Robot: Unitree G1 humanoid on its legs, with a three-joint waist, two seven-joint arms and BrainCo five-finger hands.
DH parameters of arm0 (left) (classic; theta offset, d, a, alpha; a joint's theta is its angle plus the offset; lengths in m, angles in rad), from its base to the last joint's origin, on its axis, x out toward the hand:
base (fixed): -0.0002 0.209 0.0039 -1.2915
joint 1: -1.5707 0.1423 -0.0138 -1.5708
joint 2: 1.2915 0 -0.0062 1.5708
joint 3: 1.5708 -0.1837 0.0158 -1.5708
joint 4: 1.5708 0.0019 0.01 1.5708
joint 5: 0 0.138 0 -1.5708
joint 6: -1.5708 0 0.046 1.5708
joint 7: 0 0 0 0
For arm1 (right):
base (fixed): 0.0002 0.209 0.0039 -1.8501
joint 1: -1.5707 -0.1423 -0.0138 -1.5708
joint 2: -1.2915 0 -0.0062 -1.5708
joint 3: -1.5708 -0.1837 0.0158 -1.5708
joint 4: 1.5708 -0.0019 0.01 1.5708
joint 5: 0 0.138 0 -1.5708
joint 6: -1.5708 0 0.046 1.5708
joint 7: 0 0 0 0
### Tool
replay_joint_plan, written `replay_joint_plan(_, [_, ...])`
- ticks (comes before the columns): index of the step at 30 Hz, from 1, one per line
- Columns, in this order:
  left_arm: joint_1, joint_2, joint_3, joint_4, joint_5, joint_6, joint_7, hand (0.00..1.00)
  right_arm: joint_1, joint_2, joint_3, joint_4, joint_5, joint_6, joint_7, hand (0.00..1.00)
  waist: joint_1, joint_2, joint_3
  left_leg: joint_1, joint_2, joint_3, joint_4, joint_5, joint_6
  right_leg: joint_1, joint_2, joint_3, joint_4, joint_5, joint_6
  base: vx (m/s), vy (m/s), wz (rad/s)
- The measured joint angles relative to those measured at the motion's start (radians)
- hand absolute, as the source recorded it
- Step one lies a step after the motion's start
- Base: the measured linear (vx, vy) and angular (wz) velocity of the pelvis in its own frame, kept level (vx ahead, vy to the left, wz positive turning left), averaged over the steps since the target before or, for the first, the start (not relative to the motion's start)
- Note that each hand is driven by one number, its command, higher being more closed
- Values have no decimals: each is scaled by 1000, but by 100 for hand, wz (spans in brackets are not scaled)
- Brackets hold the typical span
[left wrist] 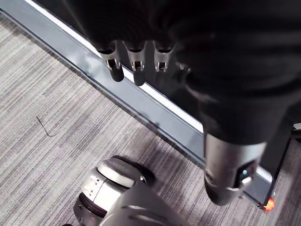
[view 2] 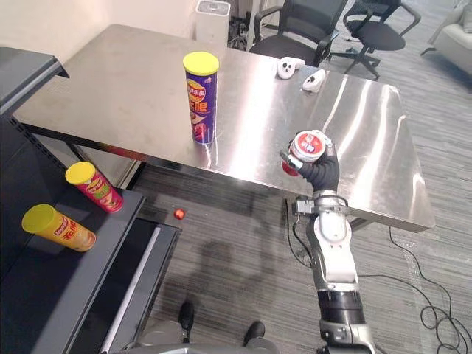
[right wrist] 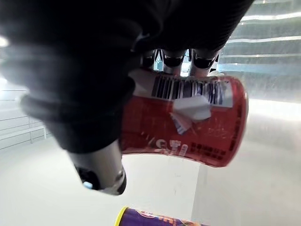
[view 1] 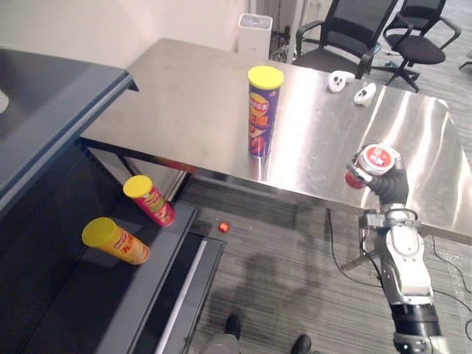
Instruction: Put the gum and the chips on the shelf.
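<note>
My right hand [view 1: 391,186] is shut on the gum tub [view 1: 375,159], a red container with a white and red lid, and holds it just above the near edge of the steel table [view 1: 184,103]. The right wrist view shows the fingers [right wrist: 174,59] curled over the gum tub [right wrist: 188,122]. A purple chips can [view 1: 263,110] with a yellow lid stands upright in the middle of the table. The dark shelf [view 1: 51,96] is at the left. My left hand [left wrist: 136,66] hangs with straight fingers over the carpet beside the shelf's base rail.
Two chip cans stand on the lower shelf board [view 1: 140,287]: a red one [view 1: 150,200] and an orange one [view 1: 116,241]. Two small white objects [view 1: 337,80] sit at the table's far side. Office chairs [view 1: 346,37] stand beyond. A small red thing [view 1: 223,227] lies on the floor.
</note>
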Motion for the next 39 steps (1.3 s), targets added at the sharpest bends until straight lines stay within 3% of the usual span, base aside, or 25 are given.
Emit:
replay_joint_plan(12, [14, 0, -3, 25, 0, 8, -14, 0, 155, 34, 1, -1, 23, 0, 20, 100, -26, 28, -46, 6, 0, 18, 5, -3, -6, 3, 0, 17, -10, 2, 4, -23, 1, -4])
replay_joint_plan(20, [11, 0, -2, 35, -3, 8, -13, 0, 153, 34, 16, 2, 29, 0, 21, 100, -35, 45, -50, -33, 3, -41, 63, -12, -12, 14, 1, -40, 20, -19, -4, 11, -11, 21])
replay_joint_plan(22, [9, -3, 1, 33, -4, 7, -14, 0, 145, 33, 41, 6, 29, 0, 23, 100, -33, 53, -45, -59, 6, -68, 88, -14, -15, 14, 6, -65, 20, -20, -7, -25, -37, 43])
replay_joint_plan(26, [3, -36, 1, 23, -43, 6, -14, 0, 76, 31, 75, 37, 40, 0, 23, 100, -26, 106, -11, -112, 15, -132, 97, 4, -34, 11, 18, -157, 42, -35, -26, -108, -45, 59])
replay_joint_plan(28, [0, -50, 9, 21, -44, 6, -14, 0, 67, 29, 71, 46, 41, 0, 17, 100, -8, 134, -6, -127, 38, -74, 53, -4, -24, 10, 22, -214, 56, -44, -32, -145, -60, 86])
replay_joint_plan(29, [-1, -59, 13, 25, -44, 6, -13, 0, 67, 26, 64, 46, 38, 0, 12, 100, -13, 141, -8, -128, 63, 10, 26, -19, 5, 18, 31, -269, 36, -42, -37, -61, -82, 133])
replay_joint_plan(30, [-16, -57, 29, 31, -43, 6, -12, 0, 67, 24, 47, 45, 36, 0, 5, 100, -15, 139, -12, -155, 88, 121, 28, -33, 79, 36, 44, -338, -22, -26, -35, -55, -86, 136])
replay_joint_plan(31, [-25, -56, 40, 43, -43, 7, -11, 0, 66, 24, 34, 45, 36, 0, 2, 100, -14, 136, -13, -166, 102, 187, 38, -32, 100, 39, 44, -372, -38, -22, -39, -61, -24, 144])
replay_joint_plan(32, [-36, -64, 53, 62, -43, 9, -8, 0, 66, 19, 0, 45, 29, 0, -5, 100, -14, 146, -10, -199, 144, 344, 99, -7, 147, 35, 39, -434, -18, -29, -43, -23, 22, 133])
replay_joint_plan(33, [-29, -80, 51, 63, -43, 9, -5, 0, 68, 10, -22, 45, 24, 1, -14, 100, -17, 173, -13, -201, 168, 441, 145, 90, 164, 39, 40, -478, 22, -53, -39, 31, 110, 192])
replay_joint_plan(34, [-29, -85, 44, 62, -39, 9, -3, 0, 74, 5, -62, 46, 18, 2, -26, 100, -39, 187, -14, -204, 155, 494, 127, 137, 107, 56, 26, -542, 60, -81, -29, 23, 130, 171])
replay_joint_plan(39, [-11, -86, 36, 64, -22, 28, 0, 0, 133, 24, -85, -25, 12, 1, -31, 100, -40, 191, -22, -158, 107, 500, 3, 146, 95, 127, 10, -679, 115, -140, 6, -30, 97, 91])
